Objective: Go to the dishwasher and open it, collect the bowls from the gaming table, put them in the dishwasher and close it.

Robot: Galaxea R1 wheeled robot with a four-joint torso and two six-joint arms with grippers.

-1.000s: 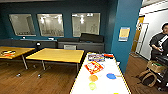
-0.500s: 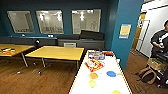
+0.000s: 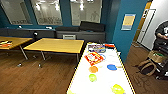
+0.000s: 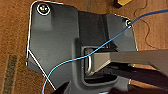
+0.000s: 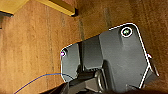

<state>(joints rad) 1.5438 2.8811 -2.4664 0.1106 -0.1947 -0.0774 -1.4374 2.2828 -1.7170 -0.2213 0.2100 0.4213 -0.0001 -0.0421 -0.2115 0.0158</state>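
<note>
Dark grey robot base, pale-edged

Round bright fittings (image 4: 43, 9) sit at the corners; a thin blue cable (image 4: 75, 58) crosses the base.

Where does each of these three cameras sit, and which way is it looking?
Head view: high on the robot, facing forward and down over the long white table with the coloured bowls, such as the orange bowl, and the yellow-wood tables beyond.
Left wrist view: on the left arm's wrist, facing down at the wooden floor; the robot's dark base and a blue cable show.
Right wrist view: on the right arm's wrist, facing the same wooden floor; the robot's dark base shows.
All three share that floor.
</note>
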